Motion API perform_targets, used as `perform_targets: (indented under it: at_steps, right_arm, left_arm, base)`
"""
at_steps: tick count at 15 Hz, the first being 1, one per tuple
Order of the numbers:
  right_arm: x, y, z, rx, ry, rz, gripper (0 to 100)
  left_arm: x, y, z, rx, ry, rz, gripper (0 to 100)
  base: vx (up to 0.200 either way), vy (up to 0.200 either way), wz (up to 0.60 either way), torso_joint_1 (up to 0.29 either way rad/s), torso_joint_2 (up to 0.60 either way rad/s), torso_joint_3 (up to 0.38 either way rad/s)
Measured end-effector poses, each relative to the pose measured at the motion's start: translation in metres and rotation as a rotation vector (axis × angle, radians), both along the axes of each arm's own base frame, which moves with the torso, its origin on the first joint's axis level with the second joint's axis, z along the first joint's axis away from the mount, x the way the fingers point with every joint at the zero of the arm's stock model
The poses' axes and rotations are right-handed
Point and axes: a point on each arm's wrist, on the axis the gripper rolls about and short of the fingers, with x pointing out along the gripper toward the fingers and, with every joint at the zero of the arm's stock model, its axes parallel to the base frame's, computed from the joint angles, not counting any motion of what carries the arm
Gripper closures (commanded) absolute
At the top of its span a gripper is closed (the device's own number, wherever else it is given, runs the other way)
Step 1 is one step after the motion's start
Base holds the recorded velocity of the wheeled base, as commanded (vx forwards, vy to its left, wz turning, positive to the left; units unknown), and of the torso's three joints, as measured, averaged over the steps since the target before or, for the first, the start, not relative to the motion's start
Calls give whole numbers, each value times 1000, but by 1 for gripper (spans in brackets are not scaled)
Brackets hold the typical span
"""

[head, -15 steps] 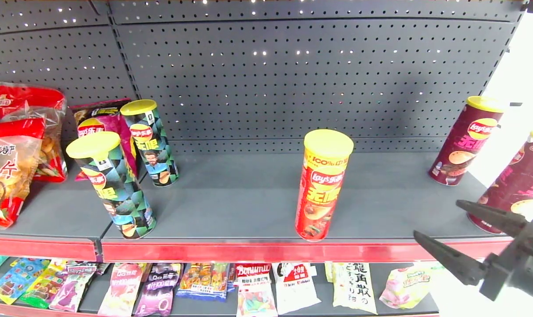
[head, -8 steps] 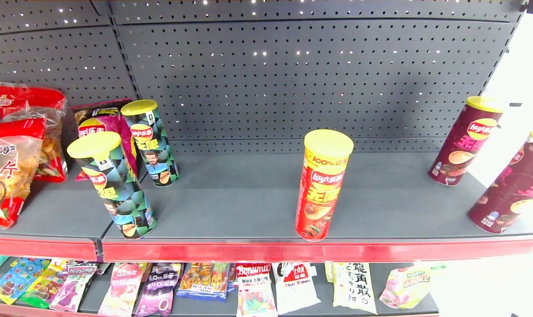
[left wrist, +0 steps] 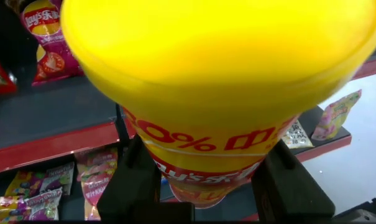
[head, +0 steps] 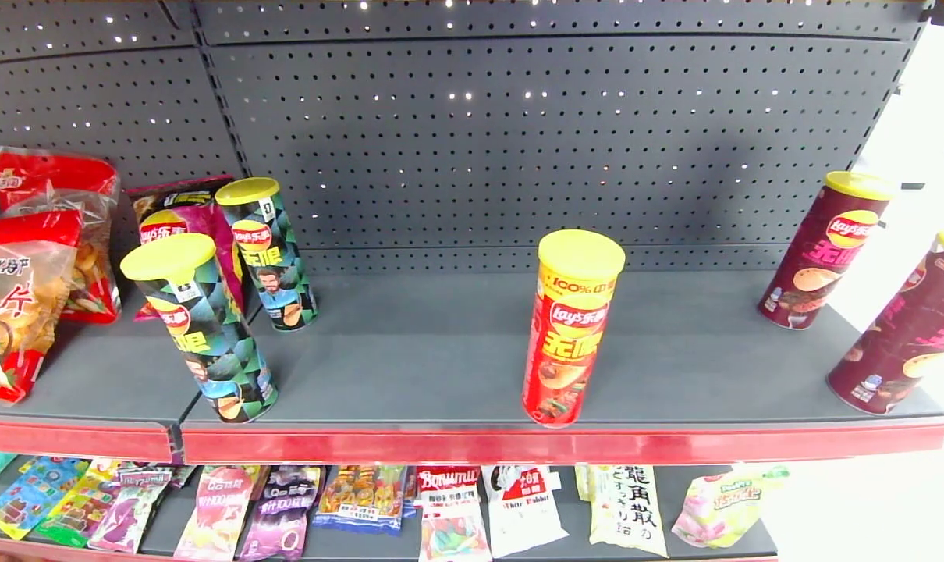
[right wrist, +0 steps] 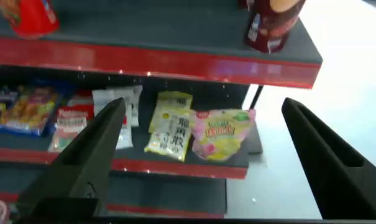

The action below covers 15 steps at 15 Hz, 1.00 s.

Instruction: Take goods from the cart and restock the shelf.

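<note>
In the left wrist view, my left gripper [left wrist: 209, 190] is shut on a red chips can with a yellow lid [left wrist: 219, 74], held upright in front of the shelf. My right gripper [right wrist: 203, 109] is open and holds nothing; it hangs below the shelf's red front edge [right wrist: 175, 65], facing the lower row of snack packs. On the grey shelf [head: 441, 367] a matching red can [head: 569, 328] stands near the front middle. Two dark red cans [head: 823, 250] [head: 901, 328] stand at the right end, and two teal cans [head: 199, 328] [head: 267, 254] stand to the left.
Snack bags [head: 19, 297] crowd the shelf's left end, with a purple chip bag [head: 183, 226] behind the teal cans. Flat packs [head: 456, 507] line the lower shelf. Bare shelf lies either side of the red can. A perforated back panel [head: 519, 140] closes the rear.
My open right gripper stood at the lower right of the head view a second ago and has since dropped out of it. The cans on the shelf have not moved.
</note>
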Motion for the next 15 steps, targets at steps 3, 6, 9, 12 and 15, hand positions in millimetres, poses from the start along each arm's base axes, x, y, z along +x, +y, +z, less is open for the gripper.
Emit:
perform_targets:
  at_steps: [3, 6, 9, 12, 15]
  right_arm:
    - [7, 0, -14, -12, 10, -169, 0]
    - [9, 2, -16, -23, 20, -198, 0]
    - [11, 8, -19, 63, -70, 98, 0]
    - [12, 6, -26, 117, -67, 18, 0]
    - [12, 6, -28, 52, -72, 9, 0]
  left_arm:
    - [2, 1, 2, 4, 0, 56, 100]
    - [3, 1, 2, 9, 8, 64, 100]
    - [4, 1, 1, 10, 15, 63, 100]
    - [3, 1, 1, 9, 9, 63, 100]
    - [-1, 1, -1, 6, -2, 65, 100]
  base:
    - [0, 0, 0, 0, 0, 0]
    - [0, 0, 0, 0, 0, 0]
    - [0, 0, 0, 0, 0, 0]
    - [0, 0, 0, 0, 0, 0]
    - [0, 0, 0, 0, 0, 0]
